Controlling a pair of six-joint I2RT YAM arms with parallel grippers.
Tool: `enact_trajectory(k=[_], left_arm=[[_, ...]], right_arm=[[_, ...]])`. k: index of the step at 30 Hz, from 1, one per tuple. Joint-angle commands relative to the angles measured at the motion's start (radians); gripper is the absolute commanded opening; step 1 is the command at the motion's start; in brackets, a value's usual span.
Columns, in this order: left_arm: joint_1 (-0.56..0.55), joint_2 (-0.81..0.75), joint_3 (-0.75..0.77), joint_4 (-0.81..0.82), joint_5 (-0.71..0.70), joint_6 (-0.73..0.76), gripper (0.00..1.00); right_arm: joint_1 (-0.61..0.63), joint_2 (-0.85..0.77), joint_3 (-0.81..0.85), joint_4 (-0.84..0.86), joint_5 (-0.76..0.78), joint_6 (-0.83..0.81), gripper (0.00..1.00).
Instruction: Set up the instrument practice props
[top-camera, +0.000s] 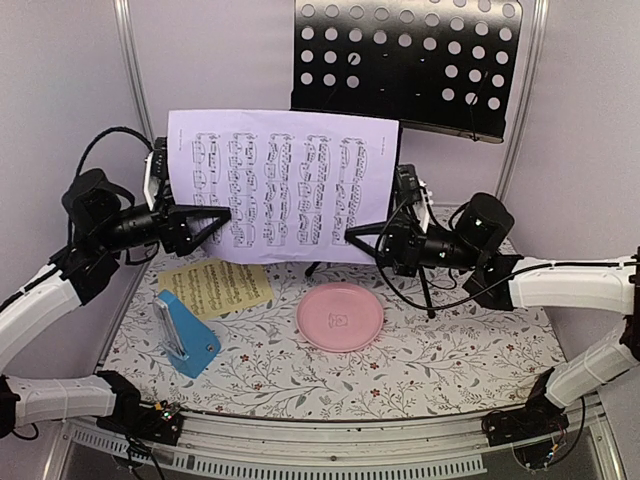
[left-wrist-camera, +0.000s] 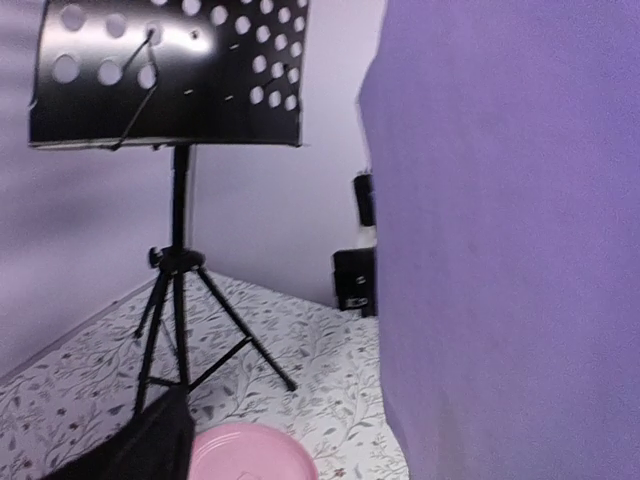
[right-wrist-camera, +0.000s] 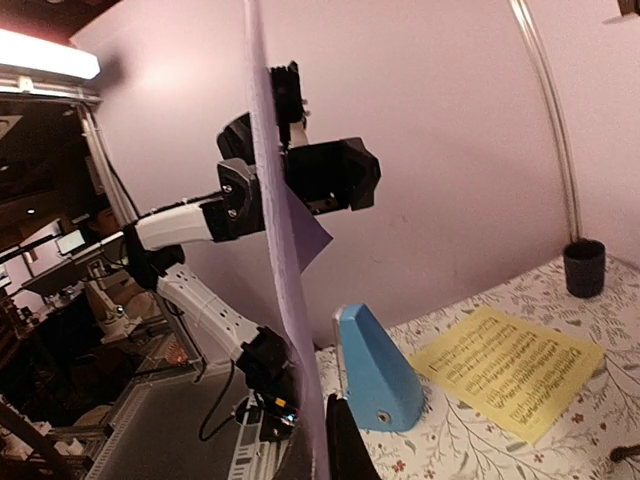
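The lilac sheet (top-camera: 280, 185) stands upright in mid-air between my two grippers, its printed side facing the top camera. My right gripper (top-camera: 352, 236) is shut on its lower right corner; in the right wrist view the sheet (right-wrist-camera: 280, 250) runs edge-on beside a dark finger (right-wrist-camera: 345, 450). My left gripper (top-camera: 218, 225) is open at the sheet's left edge, its jaws spread apart. Behind them rises the black music stand (top-camera: 410, 60), its desk bare. The yellow sheet (top-camera: 215, 287) lies flat at the left. The blue metronome (top-camera: 185, 335) stands in front of it.
A pink plate (top-camera: 340, 316) sits mid-table, just in front of the stand's tripod legs (left-wrist-camera: 190, 330). A small dark cup (right-wrist-camera: 584, 267) stands by the back wall near the yellow sheet (right-wrist-camera: 510, 365). The lilac sheet (left-wrist-camera: 510, 250) fills the right half of the left wrist view.
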Motion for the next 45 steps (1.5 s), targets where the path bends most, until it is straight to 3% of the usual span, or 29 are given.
enact_trajectory(k=[1, 8, 14, 21, 28, 34, 45], left_arm=[[0.008, 0.020, 0.069, -0.348, -0.282, 0.149, 0.99], [0.013, 0.010, 0.097, -0.517, -0.450, 0.284, 0.99], [-0.004, 0.107, 0.199, -0.639, -0.211, 0.451, 0.99], [-0.167, 0.245, 0.300, -0.659, -0.167, 0.549, 0.99], [-0.288, 0.385, 0.401, -0.718, -0.315, 0.627, 0.90], [-0.295, 0.380, 0.410, -0.757, -0.360, 0.709, 0.92], [-0.296, 0.413, 0.350, -0.706, -0.240, 0.788, 0.99]], right_arm=[[0.004, -0.069, 0.086, -0.662, 0.191, -0.275, 0.00], [0.003, -0.150, 0.174, -1.193, 0.367, -0.485, 0.00], [0.005, -0.174, 0.277, -1.437, 0.405, -0.588, 0.00], [0.013, -0.140, 0.412, -1.641, 0.404, -0.664, 0.00], [0.055, -0.096, 0.499, -1.741, 0.404, -0.700, 0.00], [0.125, -0.067, 0.523, -1.802, 0.445, -0.711, 0.00], [0.264, -0.020, 0.631, -1.915, 0.514, -0.738, 0.00]])
